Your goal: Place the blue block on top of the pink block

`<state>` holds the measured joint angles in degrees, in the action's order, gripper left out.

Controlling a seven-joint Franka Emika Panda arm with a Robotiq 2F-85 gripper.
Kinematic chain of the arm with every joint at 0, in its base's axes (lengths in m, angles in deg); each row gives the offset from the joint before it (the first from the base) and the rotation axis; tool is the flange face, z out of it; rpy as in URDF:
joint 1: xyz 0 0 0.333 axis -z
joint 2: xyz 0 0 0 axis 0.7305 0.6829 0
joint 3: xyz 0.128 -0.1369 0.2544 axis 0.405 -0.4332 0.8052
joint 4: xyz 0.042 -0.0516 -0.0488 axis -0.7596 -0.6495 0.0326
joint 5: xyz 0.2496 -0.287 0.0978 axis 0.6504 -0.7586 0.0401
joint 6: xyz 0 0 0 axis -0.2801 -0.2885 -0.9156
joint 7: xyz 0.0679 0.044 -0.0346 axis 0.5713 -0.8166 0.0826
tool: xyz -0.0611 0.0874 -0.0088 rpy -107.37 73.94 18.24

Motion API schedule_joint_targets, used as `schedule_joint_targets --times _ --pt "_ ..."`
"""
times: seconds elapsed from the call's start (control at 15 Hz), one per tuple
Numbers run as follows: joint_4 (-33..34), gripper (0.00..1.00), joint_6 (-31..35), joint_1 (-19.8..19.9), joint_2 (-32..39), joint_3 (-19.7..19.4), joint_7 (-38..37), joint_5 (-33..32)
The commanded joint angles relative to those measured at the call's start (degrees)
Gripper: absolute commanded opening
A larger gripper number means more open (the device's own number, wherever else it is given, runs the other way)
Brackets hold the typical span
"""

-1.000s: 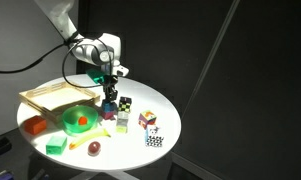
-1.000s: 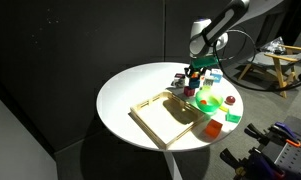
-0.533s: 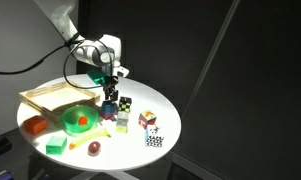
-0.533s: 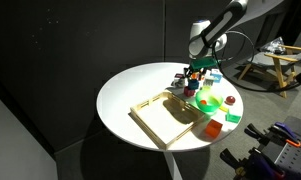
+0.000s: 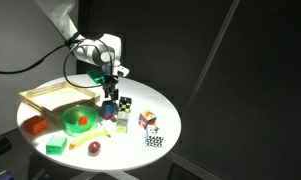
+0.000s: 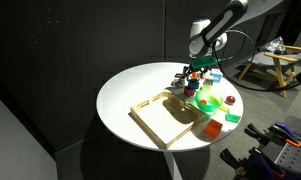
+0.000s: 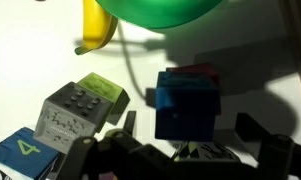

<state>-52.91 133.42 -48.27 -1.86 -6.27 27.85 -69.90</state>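
Round table (image 5: 155,100) (image 6: 130,90) in both exterior views, distant, raised, different sides, wrist view close over it

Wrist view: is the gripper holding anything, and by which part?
Nothing appears held: the gripper is open, its fingers clear of both sides of the blue block atop the pink block.

Upper block (image 7: 187,105) above lower block (image 7: 198,71); cubes (image 7: 75,110) beside; banana (image 7: 98,30), bowl (image 7: 160,10) beyond.

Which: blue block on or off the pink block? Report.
On, it seems: wrist view shows the blue block covering the pink block, one edge peeking.
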Motion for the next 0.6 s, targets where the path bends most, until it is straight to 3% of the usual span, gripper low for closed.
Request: schedule_joint_targets --times 0.0,0.53 --pt "-1.63 1.0 -1.4 0.02 -3.11 0.14 0.27 0.54" --pt "-6.04 1.0 -1.75 -0.58 -8.7 -0.07 -0.28 -0.3"
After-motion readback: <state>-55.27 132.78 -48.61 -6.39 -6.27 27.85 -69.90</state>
